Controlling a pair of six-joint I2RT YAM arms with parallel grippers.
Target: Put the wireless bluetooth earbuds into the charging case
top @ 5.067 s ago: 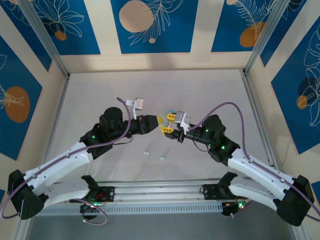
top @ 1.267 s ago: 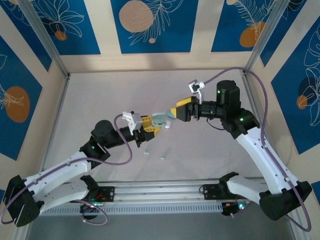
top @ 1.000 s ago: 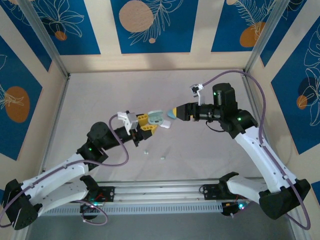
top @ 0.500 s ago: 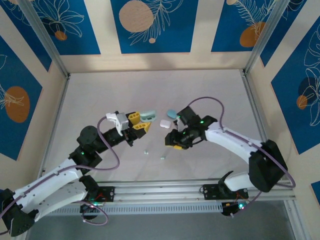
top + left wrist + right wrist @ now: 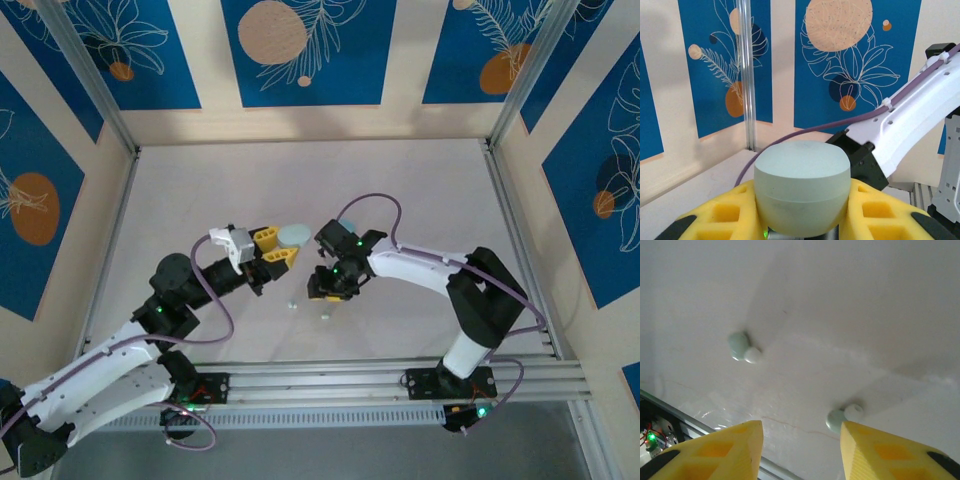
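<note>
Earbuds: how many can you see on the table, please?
2. One tiny glossy pale green plastic earbud lies ahead of the right claw; a second earbud lies nearer that claw. Others may be hidden.

The pale table [image 5: 200, 190] carried two pale green earbuds near its front rail [image 5: 330, 372]. One earbud [image 5: 291, 306] lay left, the other earbud [image 5: 325, 316] lay near it to the right, apart from it. A pale blue case [image 5: 347, 223] sat farther back.

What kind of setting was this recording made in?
Probably a lab robot cell: aluminium frame posts around a pale table, blue printed wall panels, and a left arm and right arm bolted to a rail.
</note>
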